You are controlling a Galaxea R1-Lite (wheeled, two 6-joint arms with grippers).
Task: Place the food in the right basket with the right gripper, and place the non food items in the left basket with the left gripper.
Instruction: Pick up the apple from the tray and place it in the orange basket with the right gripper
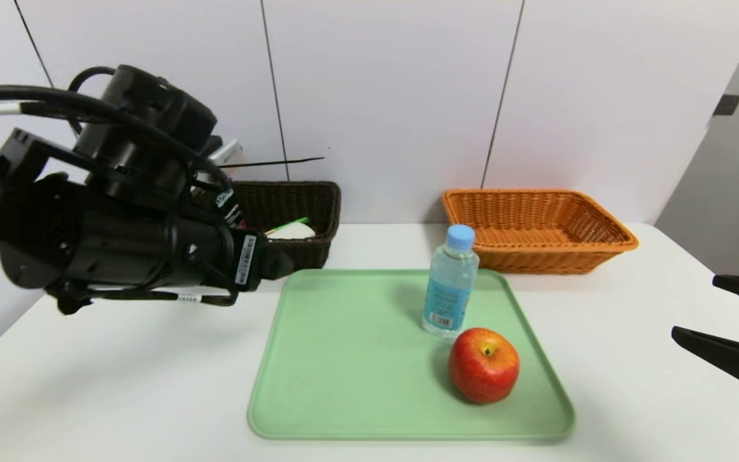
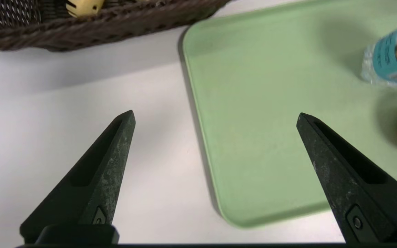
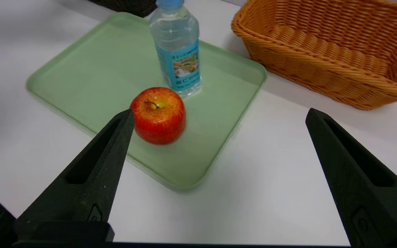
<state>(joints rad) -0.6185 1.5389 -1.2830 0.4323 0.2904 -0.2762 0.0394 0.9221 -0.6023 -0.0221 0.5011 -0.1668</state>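
The food stands on a green tray [image 1: 356, 359]: a red-yellow apple [image 1: 484, 364] [image 3: 158, 115] near the front right and an upright water bottle [image 1: 450, 282] [image 3: 178, 51] behind it. The orange right basket [image 1: 555, 260] [image 3: 322, 75] holds nothing I can see. The dark left basket [image 1: 292, 205] [image 2: 81, 27] holds non food items: a yellow spoon head [image 2: 83, 7], its green handle [image 1: 292, 223] and something white. My left gripper [image 2: 215, 116] hangs open and empty over the tray's left edge, just in front of that basket. At the table's right edge my right gripper [image 1: 696, 307] [image 3: 219, 112] is open and empty.
The white table runs up to a white panelled wall behind both baskets. The bulky left arm [image 1: 119, 244] hangs over the table's left side and hides part of the dark basket. Bare tabletop lies between the tray and the orange basket.
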